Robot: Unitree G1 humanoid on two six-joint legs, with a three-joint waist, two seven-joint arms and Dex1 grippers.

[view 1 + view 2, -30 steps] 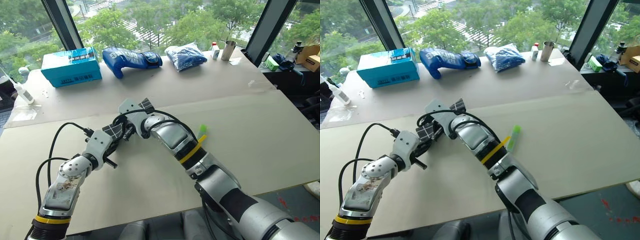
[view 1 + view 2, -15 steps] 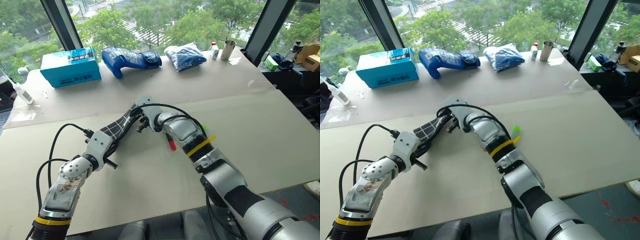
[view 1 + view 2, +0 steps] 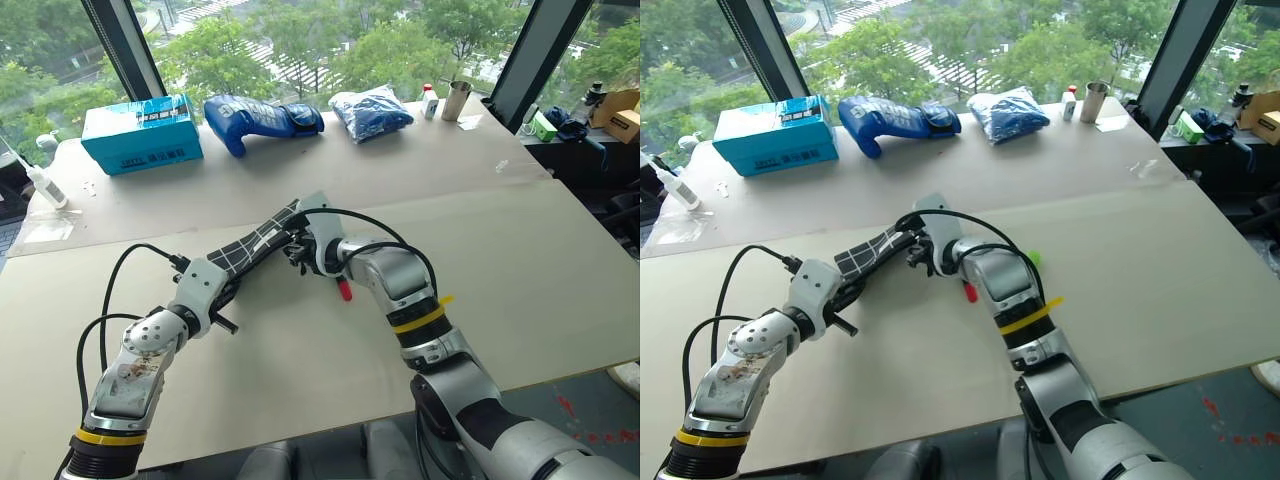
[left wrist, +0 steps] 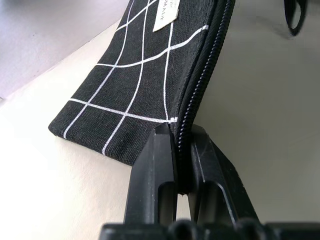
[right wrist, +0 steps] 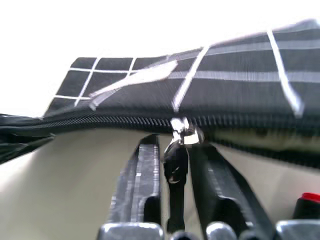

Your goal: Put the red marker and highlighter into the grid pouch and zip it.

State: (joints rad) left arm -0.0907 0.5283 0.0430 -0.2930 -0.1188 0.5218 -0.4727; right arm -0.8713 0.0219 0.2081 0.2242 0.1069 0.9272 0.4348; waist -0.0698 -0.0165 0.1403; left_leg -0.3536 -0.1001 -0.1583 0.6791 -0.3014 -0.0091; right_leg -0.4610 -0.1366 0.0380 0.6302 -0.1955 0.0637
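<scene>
While the left jaws (image 4: 176, 165) are pinching the pouch's (image 3: 262, 243) corner above the bench (image 3: 520, 250), the right jaws (image 5: 175, 165) are loosening around the zipper cord (image 5: 174, 167); marker (image 3: 344, 291) lying outside, pouch partly unzipped.

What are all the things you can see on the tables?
grid pouch: one, black with white lines, held up over the near table
red marker: one, red end showing, near table, under the right arm
highlighter: one, green, near table, beside the right arm
box: one, teal, far table
mitt-like thing: one, blue, far table
bagged bundle: one, blue, far table
cup: one, metal, far table
small bottle: one, white, beside the cup
left gripper: black, shut on the pouch's end
right gripper: black, open around the zipper pull
</scene>
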